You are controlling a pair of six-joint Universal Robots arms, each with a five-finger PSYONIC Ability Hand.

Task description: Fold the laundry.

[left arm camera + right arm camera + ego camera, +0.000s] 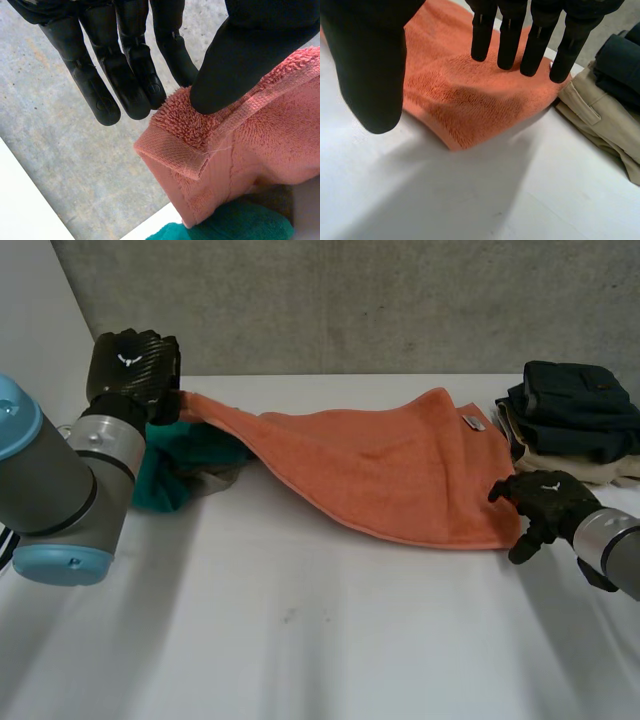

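Note:
An orange towel [390, 465] lies spread across the back of the white table, its left end lifted off the surface. My left hand [135, 365] holds that raised left corner. In the left wrist view the thumb [235, 60] pinches the towel's hemmed corner [200, 145] against the fingers [130, 75]. My right hand [545, 502] hovers over the towel's near right corner. It is open, with straight fingers [510, 35] above the orange towel [460, 100] and the thumb [370, 75] held apart beside the corner.
A teal cloth [170, 475] and a grey one [215, 480] lie bunched under the lifted towel end, by my left arm. A stack of folded dark clothes [575, 405] on beige trousers [605, 120] sits at the back right, just beyond my right hand.

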